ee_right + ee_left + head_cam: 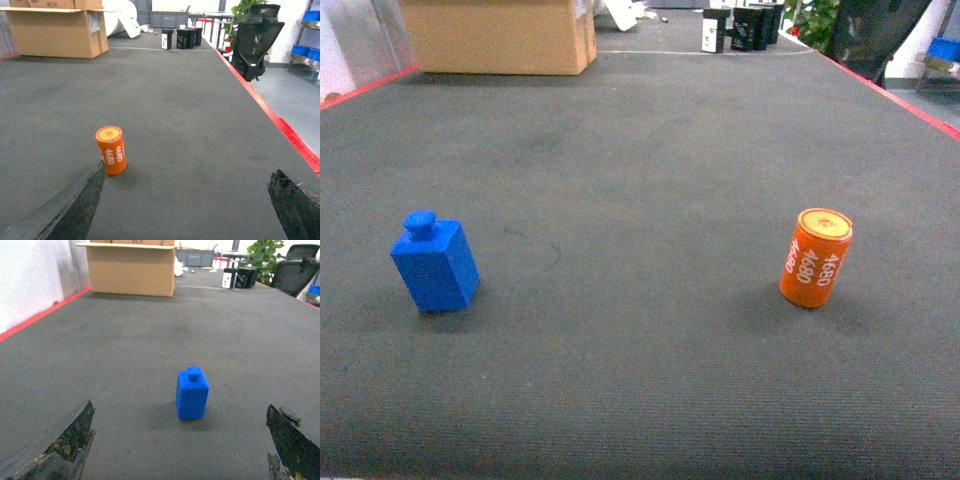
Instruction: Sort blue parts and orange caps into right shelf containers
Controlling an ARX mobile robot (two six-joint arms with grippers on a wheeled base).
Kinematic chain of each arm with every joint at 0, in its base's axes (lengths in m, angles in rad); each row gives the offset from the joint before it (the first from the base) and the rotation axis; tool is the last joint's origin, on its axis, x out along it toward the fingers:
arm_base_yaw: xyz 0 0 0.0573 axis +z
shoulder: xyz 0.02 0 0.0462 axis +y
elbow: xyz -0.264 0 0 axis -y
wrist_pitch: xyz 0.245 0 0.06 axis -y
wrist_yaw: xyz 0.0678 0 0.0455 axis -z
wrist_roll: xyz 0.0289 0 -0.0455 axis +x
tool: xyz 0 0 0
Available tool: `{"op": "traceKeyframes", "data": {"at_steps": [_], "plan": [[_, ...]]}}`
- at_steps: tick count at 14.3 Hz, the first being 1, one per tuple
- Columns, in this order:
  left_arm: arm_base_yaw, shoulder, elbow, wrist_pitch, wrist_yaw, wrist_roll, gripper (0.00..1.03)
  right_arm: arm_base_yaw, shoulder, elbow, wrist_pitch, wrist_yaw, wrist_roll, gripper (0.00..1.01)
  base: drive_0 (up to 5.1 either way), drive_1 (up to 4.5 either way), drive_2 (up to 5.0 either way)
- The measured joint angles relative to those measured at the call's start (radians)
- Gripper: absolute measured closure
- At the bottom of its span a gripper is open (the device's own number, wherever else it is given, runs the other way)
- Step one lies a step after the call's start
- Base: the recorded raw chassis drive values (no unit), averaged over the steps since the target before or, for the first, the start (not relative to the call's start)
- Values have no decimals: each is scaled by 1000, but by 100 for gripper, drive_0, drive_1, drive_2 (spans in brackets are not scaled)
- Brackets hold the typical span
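Hovering wide open and empty, the left gripper (180, 440) faces the blue part (192, 393) standing ahead; the right gripper (185, 202), equally spread, sits well short of the upright orange cap (111, 150). Risk: its left finger (75, 205), if driven straight ahead, could topple that cylinder and send it rolling.
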Motion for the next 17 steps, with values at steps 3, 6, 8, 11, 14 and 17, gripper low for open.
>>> {"op": "traceKeyframes", "data": {"at_steps": [3,6,8,11,14,17], "plan": [[0,0,0,0,-1,0,5,0,0,0,-2,0,0,3,0,0,0],[0,0,0,0,-1,0,5,0,0,0,0,0,0,3,0,0,0],[0,0,0,0,-1,0,5,0,0,0,0,0,0,3,0,0,0],[0,0,0,0,-1,0,5,0,0,0,0,0,0,3,0,0,0],[0,0,0,0,-1,0,5,0,0,0,0,0,0,3,0,0,0],[0,0,0,0,-1,0,5,0,0,0,0,0,0,3,0,0,0]]}}
